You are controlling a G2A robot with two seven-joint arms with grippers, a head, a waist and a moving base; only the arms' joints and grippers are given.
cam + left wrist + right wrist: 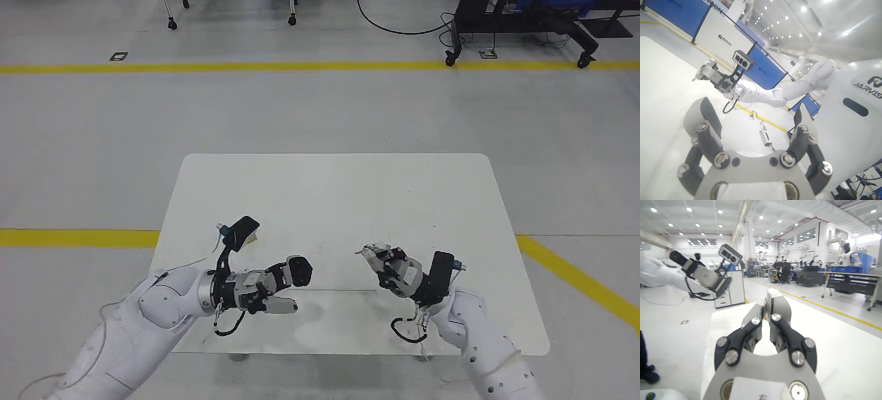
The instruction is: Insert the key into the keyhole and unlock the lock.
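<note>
Top view: shows a white, rounded-corner table (330, 190) with both arms held over its near edge, turned toward each other. Puts the left gripper (293, 287) and the right gripper (376, 256) well apart. Catches a thin pale sliver poking from the right tips toward the other arm, probably the small metal key (362, 250).

Left wrist view: looks out past the left gripper (753, 106), spread wide, its black ribbed pads (710, 113) holding nothing. Kept open, presumably, to take or steady whatever must meet the key. Finds the right gripper (700, 74) farther off above the table (659, 79), pinched tight, with the key (694, 79) jutting from it tip first. Held by the head, it seems, so the blade stays free for a keyhole. Notes dark lettering on the white and blue barrier panels (725, 49) behind, left unread.

Right wrist view: looks along the right gripper (767, 298), with its fingers pressed nearly together on something thin, too slim there to make out. Offers no readable labels on the distant benches.
</note>
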